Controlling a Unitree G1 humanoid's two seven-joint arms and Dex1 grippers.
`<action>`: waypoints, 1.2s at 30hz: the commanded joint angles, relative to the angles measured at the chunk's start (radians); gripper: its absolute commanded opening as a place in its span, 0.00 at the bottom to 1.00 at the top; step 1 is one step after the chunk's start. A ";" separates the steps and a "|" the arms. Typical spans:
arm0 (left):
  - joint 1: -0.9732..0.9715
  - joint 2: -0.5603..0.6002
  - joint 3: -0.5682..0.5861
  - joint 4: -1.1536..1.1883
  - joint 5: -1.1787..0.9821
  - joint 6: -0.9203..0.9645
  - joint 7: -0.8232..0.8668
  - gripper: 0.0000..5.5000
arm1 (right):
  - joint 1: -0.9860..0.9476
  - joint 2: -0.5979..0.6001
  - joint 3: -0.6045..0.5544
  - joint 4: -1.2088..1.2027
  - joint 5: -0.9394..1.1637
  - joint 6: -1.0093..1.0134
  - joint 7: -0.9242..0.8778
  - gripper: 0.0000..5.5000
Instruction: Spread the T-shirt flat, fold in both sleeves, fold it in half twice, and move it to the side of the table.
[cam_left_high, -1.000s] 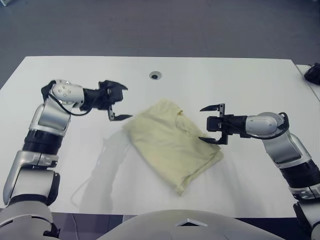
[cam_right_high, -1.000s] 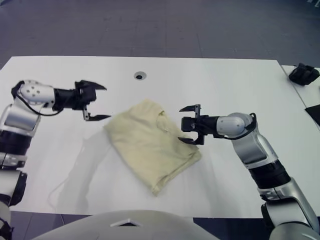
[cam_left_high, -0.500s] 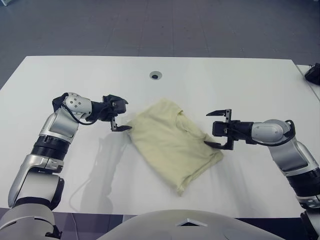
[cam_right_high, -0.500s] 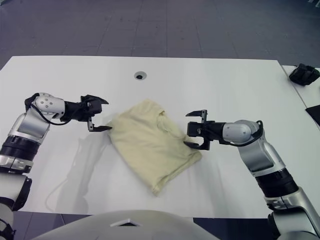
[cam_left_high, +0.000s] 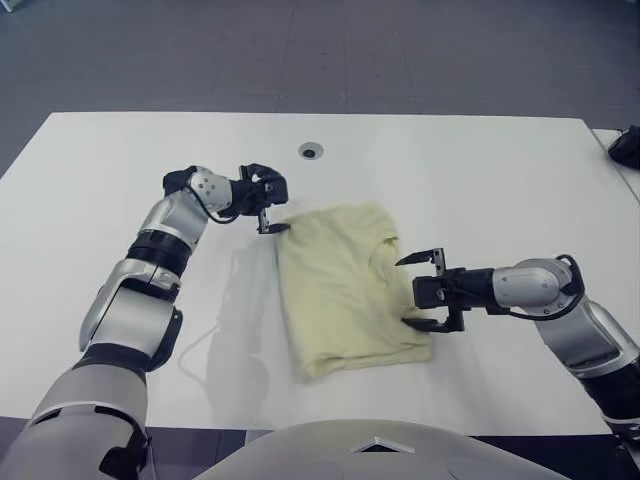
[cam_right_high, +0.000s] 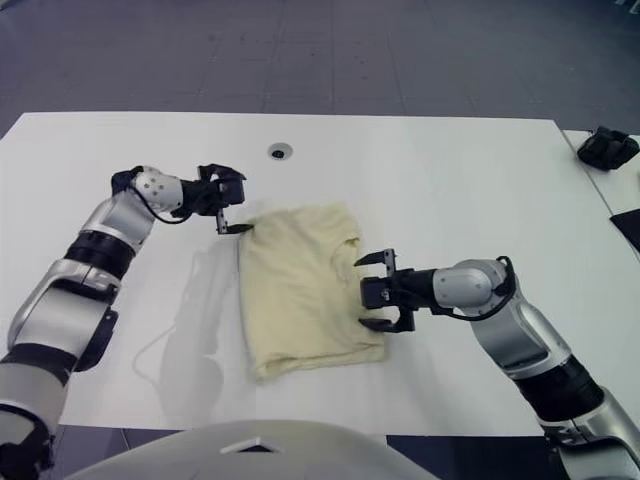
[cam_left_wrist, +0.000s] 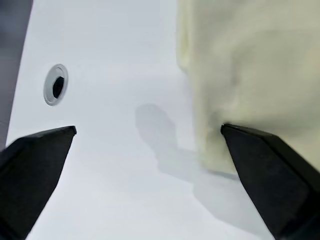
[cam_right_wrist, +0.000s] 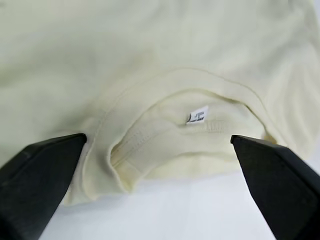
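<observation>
Left gripper (cam_left_high: 277, 203) sits w/ its 2 fingers spread, nothing gripped, at the far-left corner of the T-shirt (cam_left_high: 340, 290). Its lower fingertip is right at the cloth edge; touching or not, we can't tell. Right gripper (cam_left_high: 403, 293) is likewise released, 2 fingers apart, at the shirt's right edge, straddling the collar (cam_right_wrist: 165, 125). Its lower finger lies against the fabric.

By size, we count:
- 1 white table (cam_left_high: 480, 170) under everything.
- 1 pale-yellow T-shirt, approx. centre of the table, folded to a rough rectangle, long side running away from the robot, collar opening facing right.
- 1 dark object (cam_right_high: 605, 147) at far right, on a separate surface, well apart from the shirt.
- 1 round grommet hole (cam_left_high: 311, 151) in the tabletop, beyond the shirt toward the far edge.
- 1 small white label (cam_right_wrist: 197, 116) inside the collar.
</observation>
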 joint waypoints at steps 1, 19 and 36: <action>-0.095 -0.024 0.026 0.083 0.004 -0.078 0.070 0.98 | -0.101 0.073 -0.029 0.039 -0.013 0.003 -0.092 0.98; 0.971 0.523 0.357 -1.189 -0.329 0.271 -0.308 0.98 | 0.528 -0.154 -0.505 -0.127 0.178 -0.045 0.008 0.98; 1.157 0.499 0.135 -1.506 -0.161 0.436 -0.179 0.98 | 0.558 -0.143 -0.267 -0.218 0.017 -0.126 -0.060 0.98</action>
